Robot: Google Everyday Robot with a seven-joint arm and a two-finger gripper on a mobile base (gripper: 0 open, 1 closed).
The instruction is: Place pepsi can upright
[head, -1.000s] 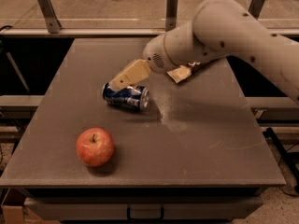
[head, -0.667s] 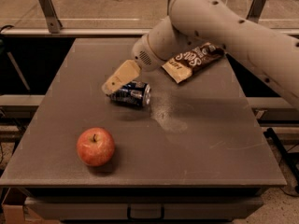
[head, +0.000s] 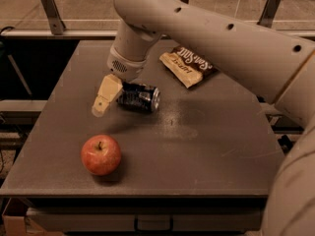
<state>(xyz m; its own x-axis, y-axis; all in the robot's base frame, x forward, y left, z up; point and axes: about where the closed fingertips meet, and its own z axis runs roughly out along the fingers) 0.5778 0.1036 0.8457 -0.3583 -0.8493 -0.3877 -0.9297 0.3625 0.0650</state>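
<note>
Change over the last second: the arm swings up and over the table (head: pixel 231 176), and the gripper (head: pixel 107 97) drops from above the can (head: pixel 140 98) to its left end. The wrist now sits directly over that end. The snack bag (head: pixel 187 66) was half hidden behind the arm and is still partly hidden at the back of the table, clear of the work.

The can barely shifts. It lies on its side left of table centre, silver end facing right, long axis roughly left to right. The apple (head: pixel 101 154) is near the front left edge, well apart from it.

What that means: we read this as the end of the approach and the setup for a grasp. The uprighting itself is not done, and the can shows no lift or tilt.

Jaws: we cannot tell how wide they are. One tan part of the gripper shows, angled down and left, right against the can's left end. Whether it touches the can or just sits beside it is unclear. The other side is hidden behind the wrist or the can. We see nothing held and no firm grip on the can.

Risk as we judge it: a side-lying can rolls easily, so a nudge at one end could send it away.
</note>
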